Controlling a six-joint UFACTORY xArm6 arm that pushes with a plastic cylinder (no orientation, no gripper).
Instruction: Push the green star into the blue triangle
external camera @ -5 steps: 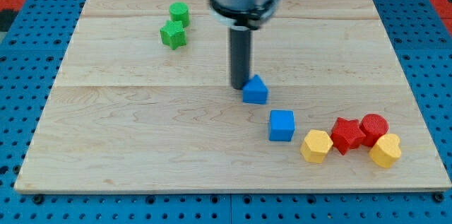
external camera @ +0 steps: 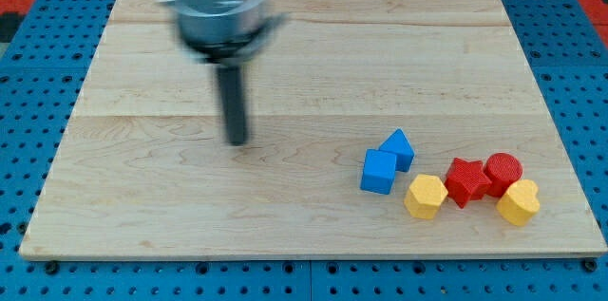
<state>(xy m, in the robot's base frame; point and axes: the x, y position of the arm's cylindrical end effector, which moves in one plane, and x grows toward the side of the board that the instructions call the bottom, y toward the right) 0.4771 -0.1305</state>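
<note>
The blue triangle (external camera: 398,147) lies right of the board's middle, touching the blue cube (external camera: 378,171) at its lower left. My rod stands left of centre, blurred by motion, with my tip (external camera: 236,141) on the board about a quarter of the view's width left of the blue triangle and touching no block. The green star does not show; the arm's blurred body (external camera: 217,7) covers the upper-left area of the board.
A yellow hexagon (external camera: 426,196), a red star (external camera: 466,181), a red cylinder (external camera: 503,173) and a second yellow block (external camera: 518,202) cluster at the lower right. The wooden board (external camera: 142,197) lies on a blue perforated table.
My tip has swept left and slightly down, away from the blue triangle. The blue triangle has moved right and down, now against the blue cube. The green blocks are now out of sight behind the arm.
</note>
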